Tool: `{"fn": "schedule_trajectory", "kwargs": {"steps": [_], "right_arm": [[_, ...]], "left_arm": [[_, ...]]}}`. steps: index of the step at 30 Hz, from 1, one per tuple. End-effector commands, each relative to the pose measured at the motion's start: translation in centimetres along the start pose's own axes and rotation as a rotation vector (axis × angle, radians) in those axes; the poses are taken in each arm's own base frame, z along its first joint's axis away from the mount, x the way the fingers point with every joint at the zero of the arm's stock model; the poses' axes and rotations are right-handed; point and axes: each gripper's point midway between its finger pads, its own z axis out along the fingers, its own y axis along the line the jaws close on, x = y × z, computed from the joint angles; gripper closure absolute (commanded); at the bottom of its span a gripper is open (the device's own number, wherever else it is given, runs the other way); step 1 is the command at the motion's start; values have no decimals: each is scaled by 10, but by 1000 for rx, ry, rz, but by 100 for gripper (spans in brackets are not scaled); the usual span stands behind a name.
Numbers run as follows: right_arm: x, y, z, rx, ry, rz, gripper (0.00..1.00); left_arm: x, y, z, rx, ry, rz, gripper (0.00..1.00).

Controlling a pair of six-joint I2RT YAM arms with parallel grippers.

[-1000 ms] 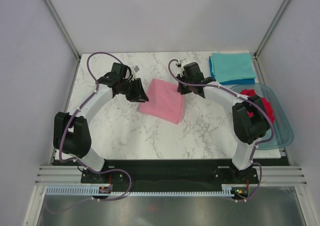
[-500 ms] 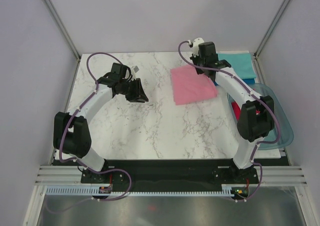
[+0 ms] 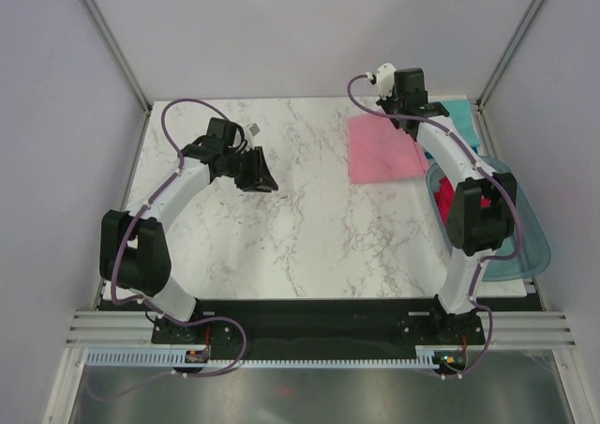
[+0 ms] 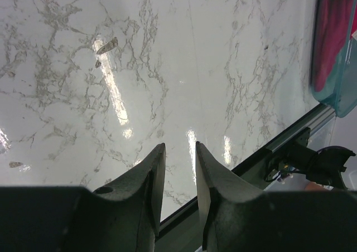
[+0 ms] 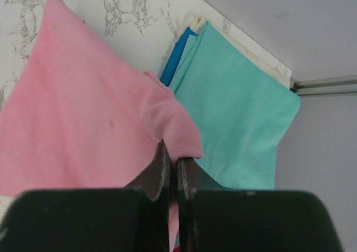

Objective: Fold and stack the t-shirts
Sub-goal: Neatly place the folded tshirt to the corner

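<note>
Pink t-shirt point(image 5: 83, 112) hangs pinched in the right gripper point(image 5: 173, 161), overlapping the teal shirt point(image 5: 234, 107); the blue shirt point(image 5: 175, 57) shows only a sliver. Left gripper point(image 4: 179, 151) sits slightly parted.

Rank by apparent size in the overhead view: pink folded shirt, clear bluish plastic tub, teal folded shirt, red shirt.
Largest: clear bluish plastic tub.
Next: pink folded shirt.
Unranked: teal folded shirt and red shirt. The right arm covers most of each, so only slivers show.
</note>
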Motion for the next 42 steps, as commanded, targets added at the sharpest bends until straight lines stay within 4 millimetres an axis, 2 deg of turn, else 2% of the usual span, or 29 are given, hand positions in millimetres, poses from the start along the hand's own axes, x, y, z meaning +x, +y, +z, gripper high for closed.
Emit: {"fn": "schedule_trajectory", "kwargs": {"steps": [1, 8, 16, 20, 26, 36, 40, 42], "right_arm": [[-43, -41, -14, 97, -118, -58, 100], [-50, -81, -19, 135, -157, -67, 100], [-48, -93, -13, 145, -137, -110, 100], [-53, -103, -19, 147, -166, -100, 100], [-50, -125, -25, 176, -172, -84, 100], [-33, -140, -3, 171, -165, -49, 100], [-17, -170, 12, 202, -165, -11, 100], [-9, -181, 32, 208, -169, 3, 100]], "left_arm": [[-8, -11, -10, 42, -37, 33, 64], [-8, -9, -9, 42, -31, 23, 64], [-11, -5, -9, 49, -29, 4, 64], [-11, -4, -6, 52, -21, -5, 64], [-13, -1, -7, 49, -26, -10, 64], [-17, 3, -8, 45, -32, -23, 64], [-17, 3, -7, 46, -32, -19, 64], [-18, 3, -7, 44, -34, -18, 64]]}}
